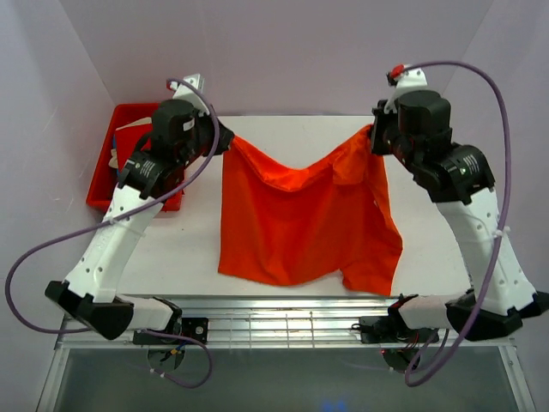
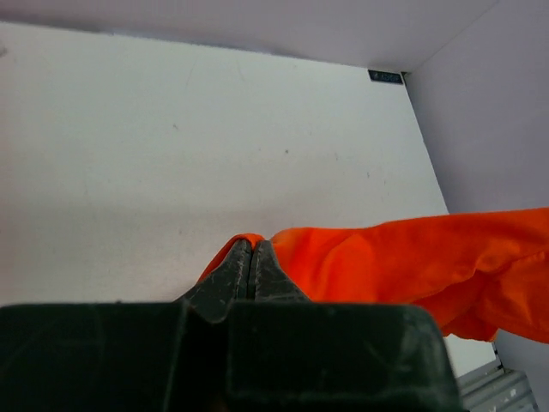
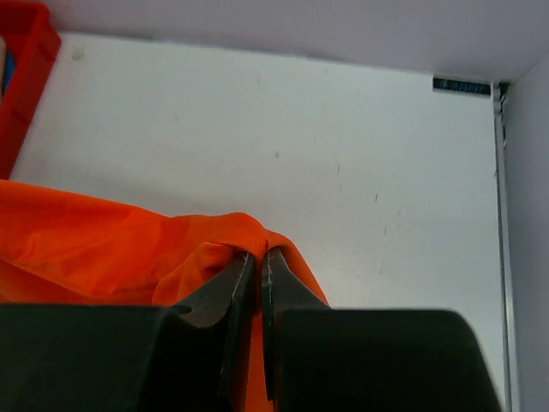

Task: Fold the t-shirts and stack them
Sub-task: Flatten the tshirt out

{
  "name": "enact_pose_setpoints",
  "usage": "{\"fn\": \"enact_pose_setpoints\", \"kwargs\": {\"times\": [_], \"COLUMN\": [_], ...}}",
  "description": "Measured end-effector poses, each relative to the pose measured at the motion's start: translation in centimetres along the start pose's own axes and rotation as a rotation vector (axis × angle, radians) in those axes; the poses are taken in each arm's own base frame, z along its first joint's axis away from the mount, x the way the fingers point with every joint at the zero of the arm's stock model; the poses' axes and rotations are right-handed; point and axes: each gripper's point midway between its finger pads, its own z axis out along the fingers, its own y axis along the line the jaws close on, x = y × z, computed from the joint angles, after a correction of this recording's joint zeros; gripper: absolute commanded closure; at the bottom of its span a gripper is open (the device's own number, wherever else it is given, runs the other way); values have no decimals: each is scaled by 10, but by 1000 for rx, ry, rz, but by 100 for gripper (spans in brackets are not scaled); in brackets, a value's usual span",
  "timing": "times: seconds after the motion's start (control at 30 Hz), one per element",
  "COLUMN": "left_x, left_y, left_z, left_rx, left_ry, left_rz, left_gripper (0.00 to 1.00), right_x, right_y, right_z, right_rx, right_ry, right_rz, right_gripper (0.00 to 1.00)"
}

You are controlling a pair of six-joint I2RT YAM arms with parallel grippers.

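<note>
A: Question: where is the orange t-shirt [image 1: 300,215] at this moment?

B: In the middle of the tabletop [image 1: 180,249], seen from above. Its far edge is raised and strung between the two arms, sagging in the middle. The rest drapes down toward 6 o'clock, where the lower hem lies on the surface near the front edge.

A: And the left end effector [image 1: 225,140]?

B: It sits at the shirt's 11 o'clock corner. Its wrist view shows the fingers pressed together with a fold of orange cloth pinched at the tips, so it is clenched on the shirt.

A: The right end effector [image 1: 375,137]?

B: It is at the 1 o'clock corner, mirroring the left. The fingers are almost together, with cloth bunched over and between the tips, so it is gripping the same shirt. On that side the fabric hangs longest, reaching toward 5 o'clock.

A: Anything else on the surface?

B: A red tray [image 1: 101,176] at 10 o'clock, partly hidden behind the left arm and apart from the shirt. Something pale lies in it; I cannot tell what.
</note>
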Motion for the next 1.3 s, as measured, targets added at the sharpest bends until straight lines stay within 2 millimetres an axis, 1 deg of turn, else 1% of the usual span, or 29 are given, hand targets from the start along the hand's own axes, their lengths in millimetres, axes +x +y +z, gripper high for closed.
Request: {"fn": "enact_pose_setpoints", "kwargs": {"times": [0.07, 0.1, 0.2, 0.27, 0.3, 0.37, 0.4, 0.47, 0.5, 0.53, 0.6, 0.63, 0.67, 0.7, 0.73, 0.77, 0.8, 0.83, 0.87, 0.9, 0.93, 0.97, 1.1, 1.13, 1.17, 1.2, 1.23, 1.27, 1.3], "left_x": [-31, -48, -101, -127, -135, -141, -137, -109, -88, -63, -5, 31, 69, 101, 153, 183, 216, 243, 262, 273, 279, 280, 258, 253, 249, 247, 244, 243, 242], "left_y": [-12, -19, -41, -51, -54, -53, -50, -36, -25, -13, 16, 33, 52, 67, 93, 109, 126, 141, 152, 159, 163, 163, 151, 149, 148, 147, 148, 148, 149], "left_z": [11, 12, -1, -17, -25, -36, -38, -33, -25, -15, 12, 26, 39, 47, 53, 51, 44, 33, 22, 13, 5, -3, -14, -16, -18, -20, -21, -21, -21], "left_rx": [9, 21, 69, 95, 104, 109, 108, 85, 63, 37, -29, -70, -118, -157, -224, -267, -313, -361, -402, -427, -447, -456, -416, -409, -406, -407, -413, -420, -427], "left_ry": [-58, -97, -228, -305, -337, -370, -377, -337, -295, -245, -121, -39, 50, 126, 240, 315, 390, 457, 509, 537, 553, 556, 474, 457, 445, 440, 438, 438, 443], "left_rz": [20, 29, 51, 64, 69, 78, 83, 90, 93, 96, 90, 89, 83, 79, 71, 67, 58, 50, 44, 37, 26, 11, -29, -35, -36, -35, -34, -33, -29], "left_gripper": [100, 100, 100, 100, 100, 100, 100, 100, 100, 100, 100, 100, 100, 100, 100, 100, 100, 100, 100, 100, 100, 100, 100, 97, 92, 87, 85, 82, 78], "right_x": [-39, -61, -118, -140, -147, -145, -135, -103, -83, -57, 4, 39, 78, 119, 160, 199, 233, 262, 283, 298, 307, 313, 324, 327, 331, 334, 338, 340, 341], "right_y": [4, 5, 5, -1, -4, -11, -13, -17, -17, -17, -15, -14, -12, -10, -10, -10, -12, -14, -15, -16, -17, -17, -20, -21, -22, -23, -24, -27, -29], "right_z": [12, 13, 0, -17, -26, -35, -34, -21, -11, 3, 40, 58, 78, 95, 108, 115, 116, 113, 107, 99, 91, 84, 63, 58, 53, 49, 45, 40, 37], "right_rx": [10, 11, 11, 21, 27, 41, 47, 58, 61, 65, 66, 64, 56, 49, 43, 37, 36, 32, 25, 20, 14, 11, 18, 22, 31, 40, 48, 62, 81], "right_ry": [-75, -124, -283, -361, -390, -418, -404, -342, -310, -251, -111, -23, 80, 190, 307, 422, 529, 621, 698, 755, 796, 825, 890, 908, 928, 947, 968, 986, 999], "right_rz": [-13, -14, -15, -24, -26, -34, -44, -71, -82, -101, -139, -159, -183, -207, -226, -244, -256, -263, -265, -263, -258, -250, -221, -217, -210, -198, -194, -196, -192], "right_gripper": [92, 92, 92, 92, 92, 92, 92, 92, 92, 92, 92, 92, 92, 92, 92, 92, 92, 92, 92, 92, 92, 92, 91, 84, 58, 44, 36, 23, 17]}}
